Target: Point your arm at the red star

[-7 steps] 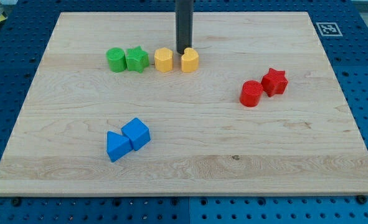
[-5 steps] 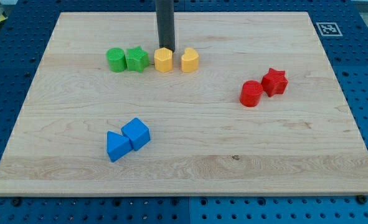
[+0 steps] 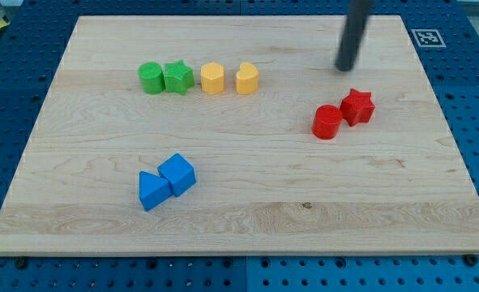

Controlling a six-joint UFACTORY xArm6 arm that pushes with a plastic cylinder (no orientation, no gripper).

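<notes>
The red star (image 3: 357,106) lies on the right part of the wooden board (image 3: 239,227), touching a red cylinder (image 3: 327,122) at its lower left. My tip (image 3: 346,68) is on the board just above the red star and slightly to its left, a short gap apart from it. The dark rod rises from the tip toward the view's top.
A green cylinder (image 3: 151,78) and green star (image 3: 177,77) sit touching at upper left, with two yellow blocks (image 3: 213,79) (image 3: 247,79) to their right. A blue triangular block (image 3: 151,191) and blue cube (image 3: 177,173) touch at lower left. A fiducial tag (image 3: 425,37) marks the top right corner.
My tip has moved far to the right, from beside the yellow blocks to just above the red star. No block has moved.
</notes>
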